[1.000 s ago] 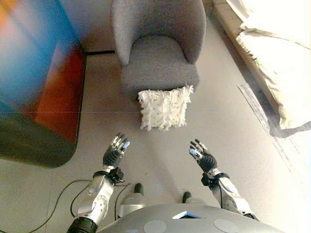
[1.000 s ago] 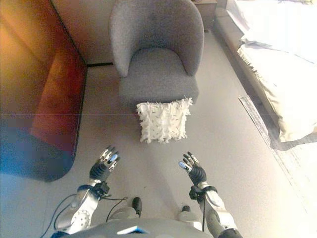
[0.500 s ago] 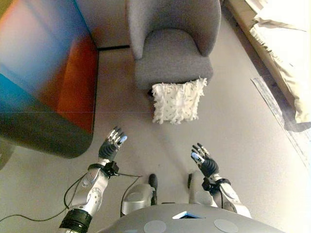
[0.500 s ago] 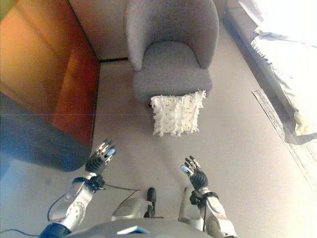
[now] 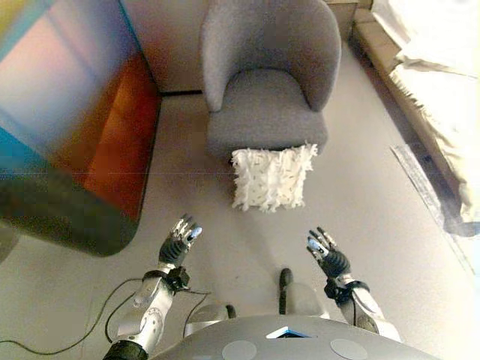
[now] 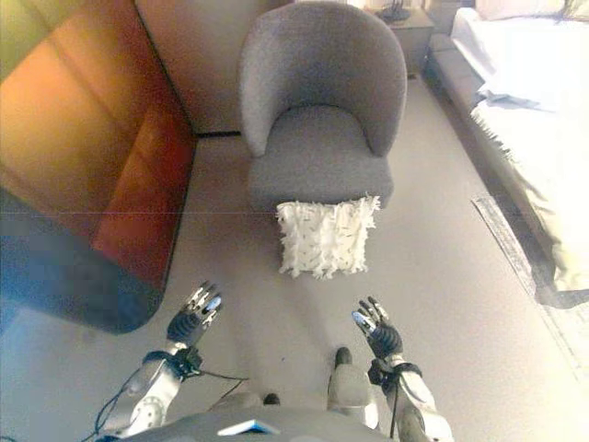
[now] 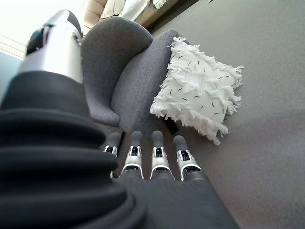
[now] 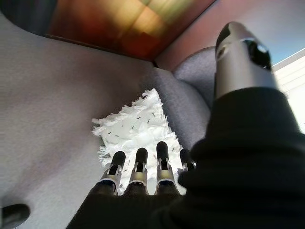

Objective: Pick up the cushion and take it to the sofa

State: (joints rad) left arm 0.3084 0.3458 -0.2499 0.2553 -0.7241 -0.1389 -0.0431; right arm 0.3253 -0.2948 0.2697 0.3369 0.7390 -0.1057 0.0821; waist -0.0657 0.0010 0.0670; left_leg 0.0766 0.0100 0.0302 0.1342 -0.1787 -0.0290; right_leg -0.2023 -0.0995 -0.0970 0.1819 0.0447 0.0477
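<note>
A white fringed cushion [image 5: 271, 178] stands on the floor, leaning against the front of a grey armchair [image 5: 268, 105]. It shows too in the left wrist view, cushion [image 7: 200, 98], and in the right wrist view, cushion [image 8: 131, 129]. My left hand [image 5: 178, 239] is held out low on the left, fingers straight and open, well short of the cushion. On the other side my right hand [image 5: 328, 257] is likewise open and empty, about level with the left. Both palms face inward with the cushion ahead between them.
A large reddish-brown cabinet with a dark rounded base [image 5: 75, 142] stands at the left. A bed with pale bedding [image 5: 439, 90] runs along the right, with a rug edge [image 5: 435, 199] beside it. Grey floor [image 5: 247, 240] lies between me and the cushion.
The camera has shifted, so the chair and cushion sit a little lower and more of the chair's back shows. Both hands stay open and sit slightly lower in view.
</note>
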